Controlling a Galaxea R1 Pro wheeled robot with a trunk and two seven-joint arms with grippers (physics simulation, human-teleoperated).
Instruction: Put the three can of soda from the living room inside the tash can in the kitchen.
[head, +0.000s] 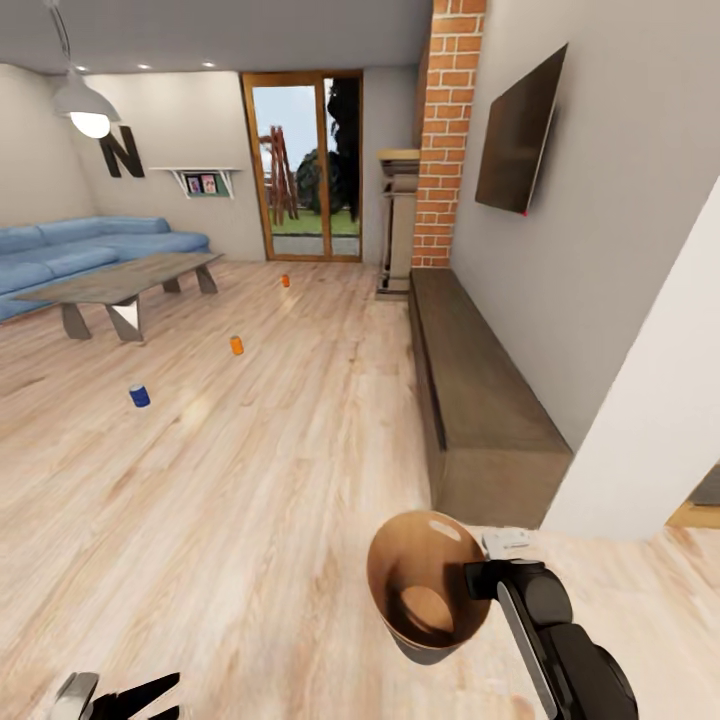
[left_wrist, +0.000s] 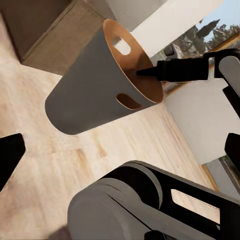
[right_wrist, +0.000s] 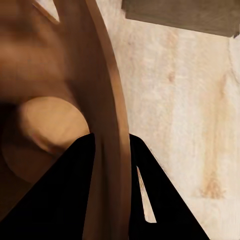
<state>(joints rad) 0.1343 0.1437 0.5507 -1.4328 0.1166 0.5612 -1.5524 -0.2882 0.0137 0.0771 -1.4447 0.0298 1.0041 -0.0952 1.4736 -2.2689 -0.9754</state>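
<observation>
Bin (head: 425, 590) gripped at the rim, cans out on the living room floor

Right gripper (head: 478, 580) has its fingers clenched on the bin's wall, one inside, one outside; bin hangs tilted just above the wood floor (head: 250, 480); left gripper (head: 120, 695) is low at the frame edge, can't tell if its jaws are open; two orange cans (head: 236, 345) (head: 285, 281) stand well apart right of the coffee table (head: 120, 282); a blue can (head: 139, 396) sits nearer; sofa (head: 70, 245) behind.

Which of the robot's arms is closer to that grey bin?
The right. Its tool pinches the bin's rim, one finger inside and one outside. The left tool sits apart, low over the floor.
</observation>
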